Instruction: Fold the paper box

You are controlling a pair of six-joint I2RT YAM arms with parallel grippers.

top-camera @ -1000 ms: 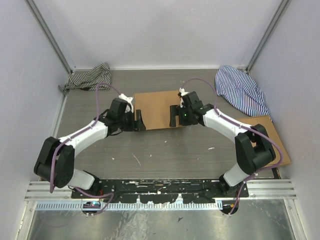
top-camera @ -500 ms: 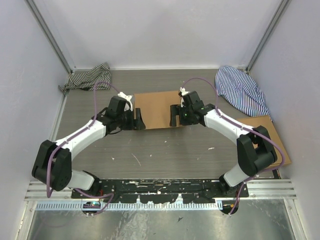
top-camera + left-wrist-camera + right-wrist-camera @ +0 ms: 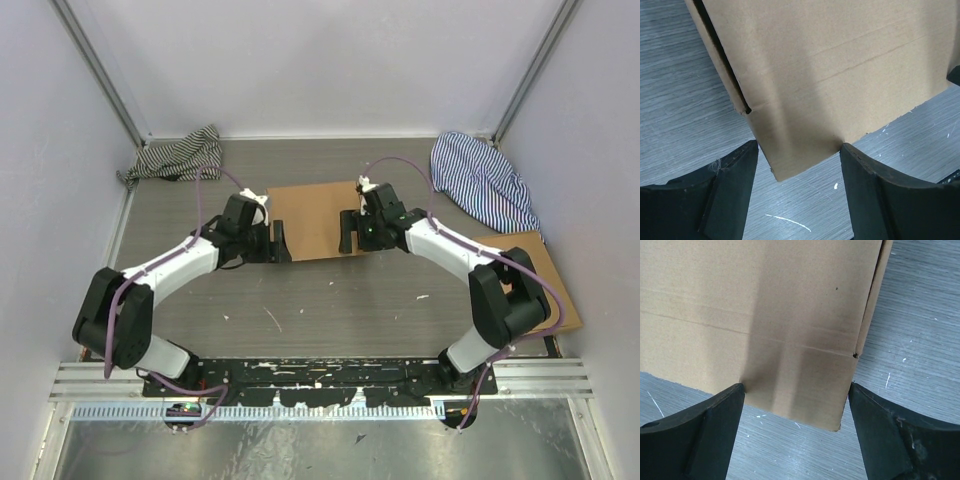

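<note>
Left gripper and right gripper, jaws wide, astride paper box near corners.

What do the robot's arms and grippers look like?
The left arm and right arm have white links, bulky black joints and a looping purple cable each. The left gripper and right gripper have broad matte-black fingers. A green light marks the right wrist.

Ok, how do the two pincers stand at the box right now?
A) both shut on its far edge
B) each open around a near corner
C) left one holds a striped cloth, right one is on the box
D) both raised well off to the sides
B: the left pincer and the right pincer each show fingers spread to either side of a near corner of the box.
</note>
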